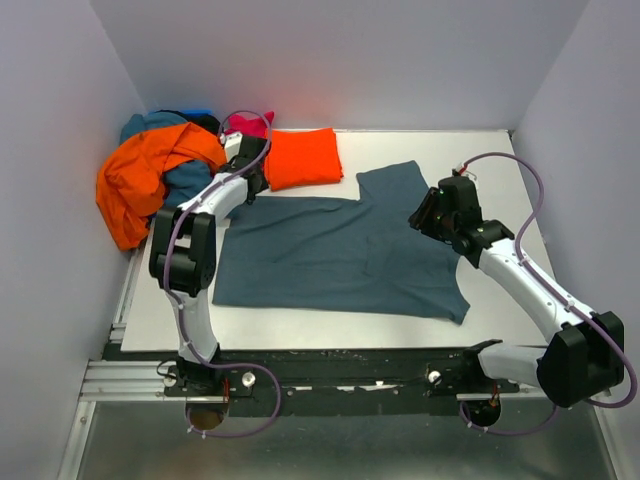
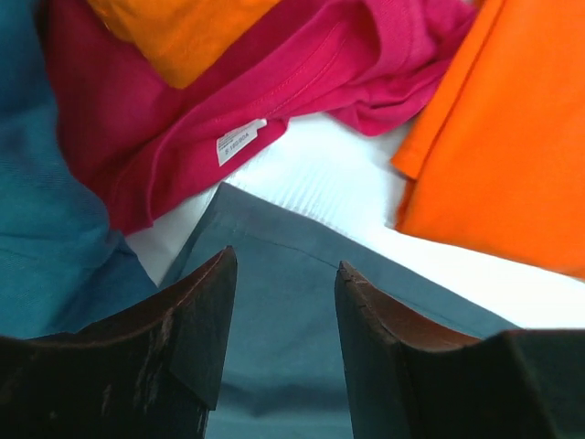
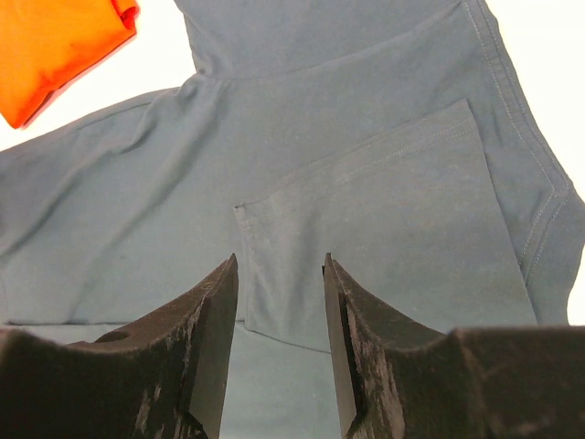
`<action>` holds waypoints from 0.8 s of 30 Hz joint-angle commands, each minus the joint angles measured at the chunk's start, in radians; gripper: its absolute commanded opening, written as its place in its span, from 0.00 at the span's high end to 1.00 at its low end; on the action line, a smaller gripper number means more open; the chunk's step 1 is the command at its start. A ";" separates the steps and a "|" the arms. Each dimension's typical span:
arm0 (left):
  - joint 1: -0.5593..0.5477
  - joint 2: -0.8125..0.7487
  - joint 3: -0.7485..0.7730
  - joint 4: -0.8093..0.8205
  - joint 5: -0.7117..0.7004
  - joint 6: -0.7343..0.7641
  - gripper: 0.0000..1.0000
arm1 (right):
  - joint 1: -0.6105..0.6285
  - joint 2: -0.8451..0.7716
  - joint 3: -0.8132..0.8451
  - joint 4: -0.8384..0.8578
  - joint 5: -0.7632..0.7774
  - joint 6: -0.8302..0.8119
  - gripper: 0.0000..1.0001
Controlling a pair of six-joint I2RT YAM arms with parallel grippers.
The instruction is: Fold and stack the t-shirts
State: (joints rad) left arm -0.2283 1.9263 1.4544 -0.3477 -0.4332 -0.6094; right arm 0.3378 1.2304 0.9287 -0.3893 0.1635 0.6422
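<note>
A slate blue-grey t-shirt (image 1: 340, 250) lies spread flat on the white table. My left gripper (image 1: 248, 172) is at its far left corner. In the left wrist view its jaws (image 2: 283, 274) stand apart, open, with the blue-grey cloth (image 2: 283, 320) beneath and between them. My right gripper (image 1: 425, 215) hovers over the shirt's right side. It is open (image 3: 281, 265) above a sleeve flap (image 3: 384, 229) folded onto the body. A folded orange-red t-shirt (image 1: 302, 158) lies at the back.
A loose heap of t-shirts fills the back left corner: orange (image 1: 140, 185), teal (image 1: 190, 180) and magenta (image 1: 245, 122). Magenta cloth (image 2: 183, 119) with a white label lies just beyond the left fingers. Grey walls enclose the table on three sides.
</note>
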 commanded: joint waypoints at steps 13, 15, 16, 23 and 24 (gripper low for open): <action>0.078 0.163 0.087 -0.080 0.013 0.023 0.52 | -0.014 0.003 -0.002 0.023 -0.028 -0.009 0.50; 0.081 0.183 0.106 -0.083 0.022 0.026 0.58 | -0.016 0.000 -0.005 0.023 -0.027 -0.009 0.50; 0.083 0.192 0.113 -0.085 0.031 0.026 0.60 | -0.017 0.001 -0.005 0.021 -0.027 -0.009 0.50; 0.098 0.194 0.121 -0.088 0.085 0.022 0.58 | -0.026 0.021 0.004 0.017 -0.021 -0.009 0.50; 0.099 0.191 0.121 -0.092 0.091 0.022 0.52 | -0.029 0.026 0.009 0.017 -0.022 -0.007 0.50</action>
State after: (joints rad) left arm -0.1387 2.1227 1.5600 -0.4213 -0.3878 -0.5900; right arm 0.3199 1.2331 0.9287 -0.3836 0.1448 0.6422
